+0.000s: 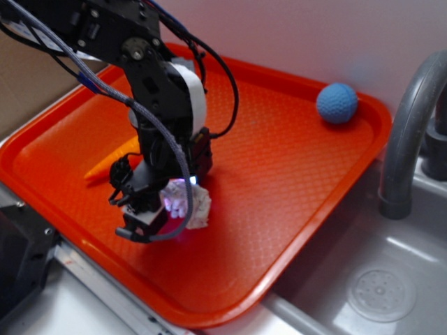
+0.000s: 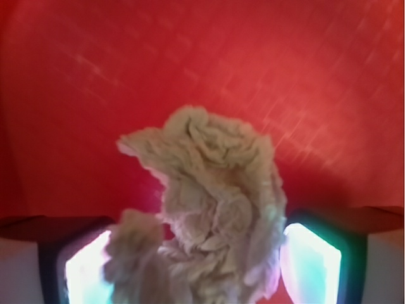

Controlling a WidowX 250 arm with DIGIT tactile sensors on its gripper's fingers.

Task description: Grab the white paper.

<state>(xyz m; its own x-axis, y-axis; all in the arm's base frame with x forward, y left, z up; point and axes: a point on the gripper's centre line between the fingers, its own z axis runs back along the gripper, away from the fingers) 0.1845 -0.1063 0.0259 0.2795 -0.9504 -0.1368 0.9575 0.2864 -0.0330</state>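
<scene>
Down near the front of the orange tray (image 1: 293, 174), the gripper (image 1: 171, 209) has its fingers on either side of the white paper (image 1: 190, 204), and the wrist view shows the crumpled wad (image 2: 215, 209) filling the gap between the two glowing pads (image 2: 313, 259), but the gripper is open, not clamped on it. Whether the paper rests on the tray or is raised off it cannot be told from these views. Just behind the arm's left edge in the exterior view lies the toy carrot (image 1: 112, 162), partly hidden by the black arm. Well apart, in the tray's far corner, sits the blue textured ball (image 1: 337, 103). Beside the tray's right rim, a grey faucet (image 1: 408, 132) curves over a sink (image 1: 377, 293).
</scene>
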